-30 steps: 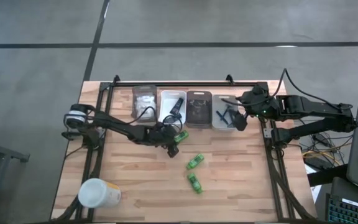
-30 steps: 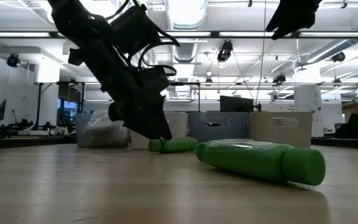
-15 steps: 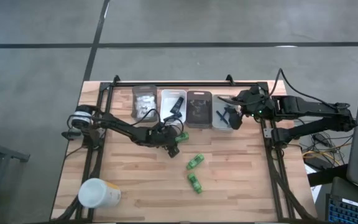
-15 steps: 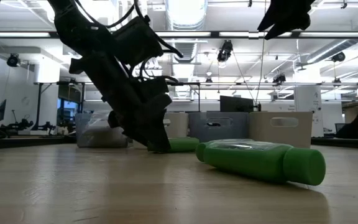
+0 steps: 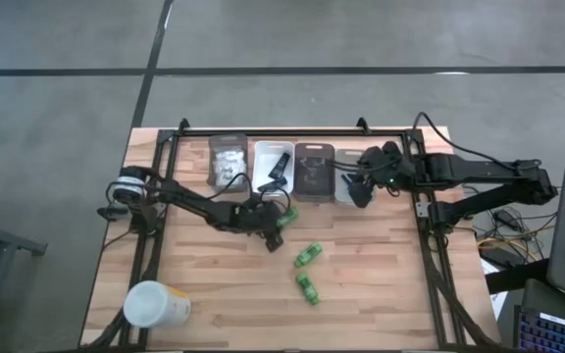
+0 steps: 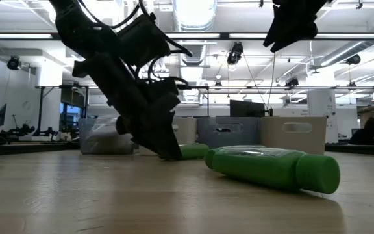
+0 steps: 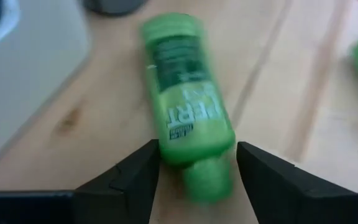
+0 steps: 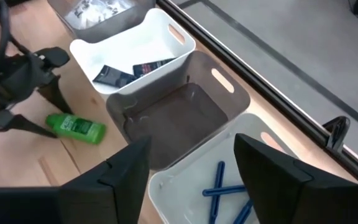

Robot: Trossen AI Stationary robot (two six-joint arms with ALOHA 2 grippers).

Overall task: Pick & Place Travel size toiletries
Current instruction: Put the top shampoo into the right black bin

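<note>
My left gripper [image 5: 274, 225] is open and low at the table's middle. Its fingers stand on either side of a bright green bottle [image 5: 285, 215] that lies on its side; in the left wrist view the bottle [image 7: 188, 106] has its cap end between them. I cannot tell whether they touch it. Two more green bottles [image 5: 308, 255] [image 5: 308, 288] lie nearer the near edge. My right gripper [image 5: 358, 188] hangs open above the rightmost bin [image 8: 229, 186], which holds blue sticks. Black sachets [image 8: 132, 68] lie in the white bin.
Four small bins [image 5: 273, 167] stand in a row along the far edge; the leftmost [image 5: 228, 160] holds white packets, and the dark grey one [image 8: 169, 118] shows a bare floor. A white-and-yellow cup [image 5: 155, 304] lies near the left near corner. Bare wood shows on the right half.
My left gripper has come down to the table at the green bottle beside the bins and has stayed there. My right gripper has moved toward the table's left, over the rightmost bin. The bottles have not moved.
</note>
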